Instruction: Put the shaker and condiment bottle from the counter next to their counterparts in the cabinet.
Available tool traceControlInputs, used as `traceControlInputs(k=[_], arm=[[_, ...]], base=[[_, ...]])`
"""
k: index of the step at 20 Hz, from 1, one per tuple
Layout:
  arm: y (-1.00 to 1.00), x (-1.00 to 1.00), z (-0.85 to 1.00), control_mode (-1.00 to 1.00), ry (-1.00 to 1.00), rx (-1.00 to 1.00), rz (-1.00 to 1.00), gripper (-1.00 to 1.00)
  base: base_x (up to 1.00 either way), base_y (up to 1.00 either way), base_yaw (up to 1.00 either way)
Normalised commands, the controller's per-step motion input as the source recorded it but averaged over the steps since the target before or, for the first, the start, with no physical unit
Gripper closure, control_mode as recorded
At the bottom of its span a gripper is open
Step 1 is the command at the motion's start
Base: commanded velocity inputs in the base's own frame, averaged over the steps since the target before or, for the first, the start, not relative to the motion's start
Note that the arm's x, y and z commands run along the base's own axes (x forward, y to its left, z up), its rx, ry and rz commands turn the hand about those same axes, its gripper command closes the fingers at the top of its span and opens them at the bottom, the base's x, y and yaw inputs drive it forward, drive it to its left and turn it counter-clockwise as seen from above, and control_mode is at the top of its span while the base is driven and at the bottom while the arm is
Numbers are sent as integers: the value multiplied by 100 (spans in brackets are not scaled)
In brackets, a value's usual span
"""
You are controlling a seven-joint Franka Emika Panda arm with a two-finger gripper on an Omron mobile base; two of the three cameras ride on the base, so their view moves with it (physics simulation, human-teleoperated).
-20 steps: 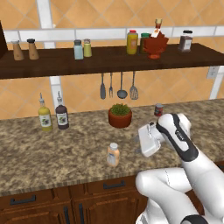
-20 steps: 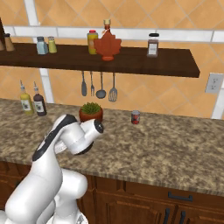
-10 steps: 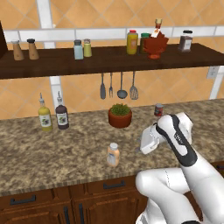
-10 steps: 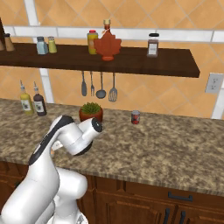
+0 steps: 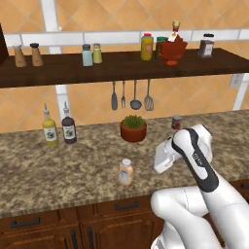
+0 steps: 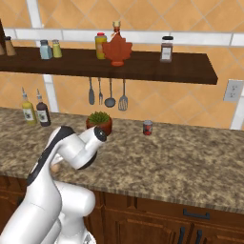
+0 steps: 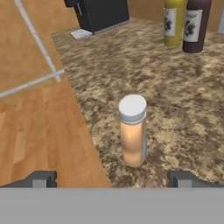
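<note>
wrist rotated since prev frame; gripper (image 7: 111,178) now faces condiment bottle (image 7: 132,130), fingers wide apart, nothing held. bottle upright on counter (image 5: 73,170) near front edge (shaker (image 5: 87,55) on cabinet (image 5: 58,73)).

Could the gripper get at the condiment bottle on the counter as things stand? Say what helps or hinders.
Probably yes. The condiment bottle stands upright and alone on the counter, and in the hand view it sits between the open gripper fingertips with bare granite around it. Nothing visible blocks the approach.
</note>
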Motion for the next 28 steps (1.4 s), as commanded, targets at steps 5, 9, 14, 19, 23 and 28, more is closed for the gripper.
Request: traceControlInputs(k=[5, 9, 14, 19, 23, 28], arm=[[38, -21, -39, -100, 0, 0, 0, -100], [39, -14, -51, -100, 0, 0, -1, -100], [32, 4, -92, -100, -7, 0, -8, -100], [25, 0, -83, -100, -4, 0, -12, -100], [22, 0, -88, -100, -3, 0, -12, -100], [11, 0, -89, -100, -1, 0, -13, -100]], base=[[0, 0, 0], [0, 0, 0], [0, 0, 0], [0, 0, 0], [0, 0, 0], [0, 0, 0]])
